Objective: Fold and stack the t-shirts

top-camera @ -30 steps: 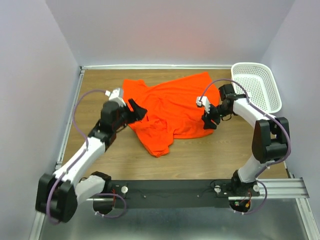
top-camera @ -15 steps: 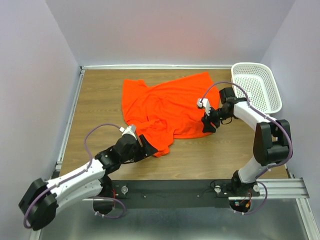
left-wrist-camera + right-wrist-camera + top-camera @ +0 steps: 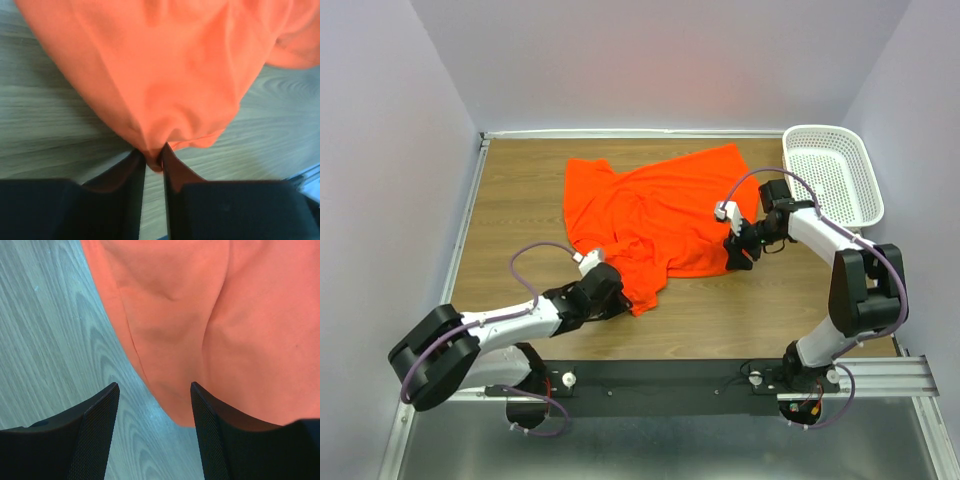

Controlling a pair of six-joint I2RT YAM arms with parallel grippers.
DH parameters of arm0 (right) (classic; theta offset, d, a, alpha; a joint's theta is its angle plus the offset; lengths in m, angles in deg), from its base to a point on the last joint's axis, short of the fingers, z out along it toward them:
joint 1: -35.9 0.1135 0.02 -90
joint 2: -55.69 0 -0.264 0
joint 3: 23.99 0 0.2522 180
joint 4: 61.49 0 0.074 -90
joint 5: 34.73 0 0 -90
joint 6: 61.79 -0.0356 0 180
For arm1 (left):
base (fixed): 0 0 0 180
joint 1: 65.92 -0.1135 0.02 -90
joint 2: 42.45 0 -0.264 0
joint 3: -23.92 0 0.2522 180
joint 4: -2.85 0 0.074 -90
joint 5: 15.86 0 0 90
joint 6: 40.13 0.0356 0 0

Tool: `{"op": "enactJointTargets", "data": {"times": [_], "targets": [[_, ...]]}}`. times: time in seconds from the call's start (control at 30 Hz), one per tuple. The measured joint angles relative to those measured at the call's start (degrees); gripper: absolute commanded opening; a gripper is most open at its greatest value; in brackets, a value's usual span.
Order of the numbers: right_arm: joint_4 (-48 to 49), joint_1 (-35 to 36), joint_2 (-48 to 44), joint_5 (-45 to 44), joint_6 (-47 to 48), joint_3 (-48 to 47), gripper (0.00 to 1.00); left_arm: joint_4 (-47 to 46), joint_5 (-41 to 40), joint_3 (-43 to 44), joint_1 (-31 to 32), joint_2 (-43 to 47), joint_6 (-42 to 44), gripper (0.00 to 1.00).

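Observation:
One bright orange-red t-shirt (image 3: 655, 210) lies crumpled across the middle of the wooden table. My left gripper (image 3: 616, 296) is low at the shirt's near corner. In the left wrist view its jaws pinch a small fold of the t-shirt (image 3: 170, 75) at the left gripper (image 3: 154, 157). My right gripper (image 3: 733, 258) hovers at the shirt's right near corner. The right wrist view shows the right gripper (image 3: 155, 390) open, a rounded corner of the t-shirt (image 3: 200, 330) lying between its fingers (image 3: 100, 415), untouched.
A white perforated basket (image 3: 830, 172) stands at the back right corner. Walls close the table on the left, back and right. The arms' base rail (image 3: 720, 385) runs along the near edge.
My left arm swung from the shirt's left side down to its near corner and its jaws closed on the fabric. My right gripper slid slightly toward the near edge.

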Motion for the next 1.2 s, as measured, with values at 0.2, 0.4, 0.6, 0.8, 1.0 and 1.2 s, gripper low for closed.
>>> {"op": "enactJointTargets", "data": {"times": [0.2, 0.4, 0.6, 0.8, 1.0, 1.2], "targets": [[0.15, 0.00, -3.82, -2.43, 3.41, 2.51, 0.68, 1.57, 0.11, 1.86, 0.48, 3.61, 1.07, 0.00], [-2.91, 0.02, -10.36, -3.50, 13.05, 5.81, 0.62, 9.40, -0.44, 1.90, 0.59, 28.24, -1.01, 0.00], [-2.62, 0.20, -4.57, -5.99, 13.57, 5.79, 0.57, 12.07, -0.26, 0.59, 0.57, 35.30, -3.26, 0.00], [0.50, 1.99, -2.84, -9.49, 12.22, 7.54, 0.53, 16.24, -0.24, 1.07, 0.59, 36.11, -3.85, 0.00], [5.25, 3.56, -1.81, -11.74, 9.40, 8.66, 0.01, 19.78, -0.33, 4.87, 0.59, 37.46, -3.80, 0.00], [5.64, 3.65, -5.27, -17.38, 3.74, 7.93, 0.01, 23.91, -1.57, 8.74, 0.59, 40.30, -3.74, 0.00]]}}
